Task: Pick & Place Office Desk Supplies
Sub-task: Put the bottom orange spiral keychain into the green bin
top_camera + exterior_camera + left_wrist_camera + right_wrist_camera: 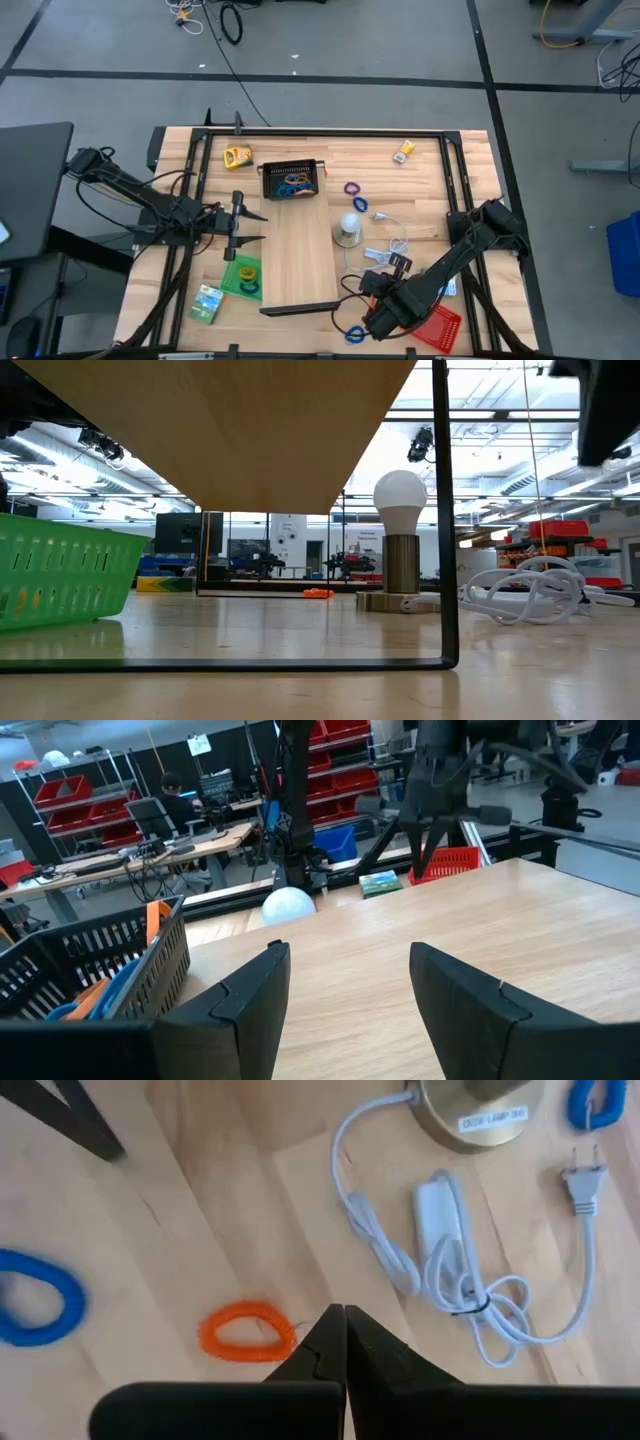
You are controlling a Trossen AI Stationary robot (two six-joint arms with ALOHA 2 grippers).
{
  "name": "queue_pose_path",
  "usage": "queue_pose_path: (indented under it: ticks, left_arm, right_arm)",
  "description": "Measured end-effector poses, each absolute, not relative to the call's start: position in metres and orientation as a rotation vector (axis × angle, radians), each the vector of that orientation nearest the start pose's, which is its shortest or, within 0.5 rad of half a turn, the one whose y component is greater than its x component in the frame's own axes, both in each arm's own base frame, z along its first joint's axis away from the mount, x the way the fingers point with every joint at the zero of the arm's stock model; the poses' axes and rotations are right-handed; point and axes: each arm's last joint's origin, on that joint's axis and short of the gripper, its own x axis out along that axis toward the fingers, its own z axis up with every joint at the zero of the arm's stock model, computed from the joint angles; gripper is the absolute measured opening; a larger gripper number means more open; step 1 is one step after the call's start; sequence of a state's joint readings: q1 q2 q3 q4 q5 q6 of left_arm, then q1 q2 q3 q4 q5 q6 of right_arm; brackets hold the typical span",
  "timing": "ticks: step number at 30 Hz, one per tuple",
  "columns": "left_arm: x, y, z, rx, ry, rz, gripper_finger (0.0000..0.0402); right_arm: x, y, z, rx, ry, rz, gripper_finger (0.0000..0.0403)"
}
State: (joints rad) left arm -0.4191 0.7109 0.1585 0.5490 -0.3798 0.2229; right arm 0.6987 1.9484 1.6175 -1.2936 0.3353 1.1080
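- Right claw fully closed, empty, above bench.
- Orange band flat on bench just beside right claw tips; blue band farther off, same side.
- Left claw half open, empty; black mesh tray beside it.

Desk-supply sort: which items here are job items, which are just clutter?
Job items:
- orange band
- blue band
- purple band
- green card box
- yellow card box
- black tray, green tray, red tray

Just lying about:
- lamp and its white cord
- wooden board
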Motion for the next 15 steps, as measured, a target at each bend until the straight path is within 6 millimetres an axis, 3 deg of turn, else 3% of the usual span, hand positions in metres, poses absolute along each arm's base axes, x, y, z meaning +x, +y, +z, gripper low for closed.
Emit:
queue_pose_path:
  ticks: [7, 15]
  left_arm:
    - [0.146, -0.053, 0.198, 0.221, -0.002, -0.039, 0.0213]
    - [0.146, -0.053, 0.198, 0.222, -0.002, -0.039, 0.0213]
  right_arm:
    - [0.283, 0.226, 0.233, 0.173, 1.469, -0.411, 0.0006]
    - [0.278, 0.224, 0.219, 0.079, 1.556, -0.318, 0.0034]
